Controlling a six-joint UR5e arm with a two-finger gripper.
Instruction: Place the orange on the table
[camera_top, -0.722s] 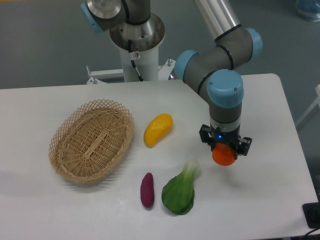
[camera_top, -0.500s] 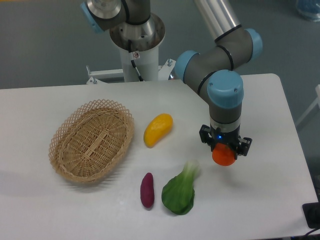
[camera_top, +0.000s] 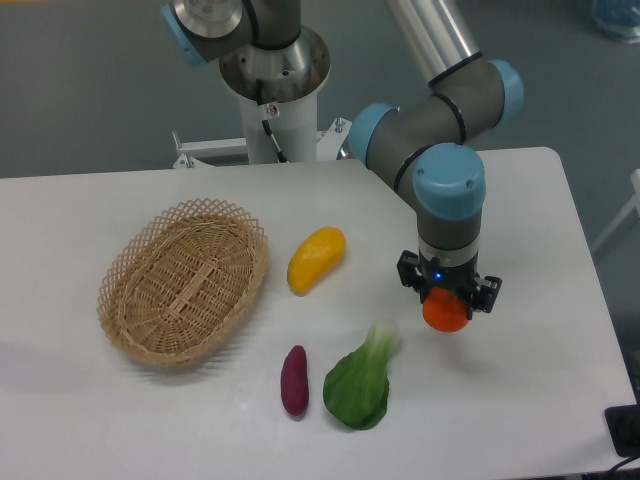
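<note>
1. Wicker basket (camera_top: 183, 282) at far left of the white worktop (camera_top: 560, 400), lying empty.
2. Yellow fruit (camera_top: 316, 259) just right of the basket, tilted.
3. Purple tuber (camera_top: 294, 380) below it, near the front edge.
4. Leafy green (camera_top: 361, 382) just beside the tuber, stalk end pointing up and right toward the orange.
5. Orange (camera_top: 446, 312) at right, gripped between the jaws of the gripper (camera_top: 447, 300), pointing straight down; held clear of the worktop.
</note>
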